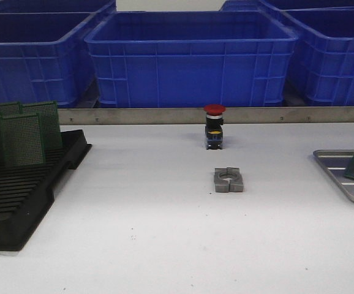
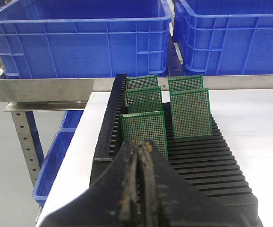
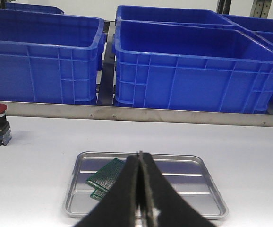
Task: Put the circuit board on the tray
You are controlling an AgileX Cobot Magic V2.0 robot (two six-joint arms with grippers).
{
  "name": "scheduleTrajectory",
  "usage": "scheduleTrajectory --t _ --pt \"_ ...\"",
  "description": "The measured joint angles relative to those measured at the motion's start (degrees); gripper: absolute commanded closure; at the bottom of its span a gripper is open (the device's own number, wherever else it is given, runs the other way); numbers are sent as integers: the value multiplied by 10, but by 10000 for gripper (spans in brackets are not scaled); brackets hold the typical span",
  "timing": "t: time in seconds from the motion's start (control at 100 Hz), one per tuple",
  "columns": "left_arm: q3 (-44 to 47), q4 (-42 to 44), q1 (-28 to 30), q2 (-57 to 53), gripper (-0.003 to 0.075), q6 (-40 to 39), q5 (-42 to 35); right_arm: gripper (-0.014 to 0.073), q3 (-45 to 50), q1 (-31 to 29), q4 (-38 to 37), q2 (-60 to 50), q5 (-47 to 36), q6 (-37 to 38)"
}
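At table's right edge, tray (image 1: pixel 330 160).

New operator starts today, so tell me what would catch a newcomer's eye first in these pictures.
The big blue bins fill the whole back, behind the table's metal edge. At the left sits a black slotted rack with green circuit boards standing upright in it. A red-capped push button stands mid-table, and at the right the silver tray already holds green boards lying flat.

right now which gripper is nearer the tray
Right. The right gripper hangs shut just in front of the tray, which already holds green circuit boards. The left gripper is shut in front of the black rack at the table's far left side.
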Motion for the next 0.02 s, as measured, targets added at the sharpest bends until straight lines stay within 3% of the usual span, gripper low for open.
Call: scheduleTrajectory --t 0.02 --pt "0 0 0 0 741 0 0 653 0 0 0 0 0 0"
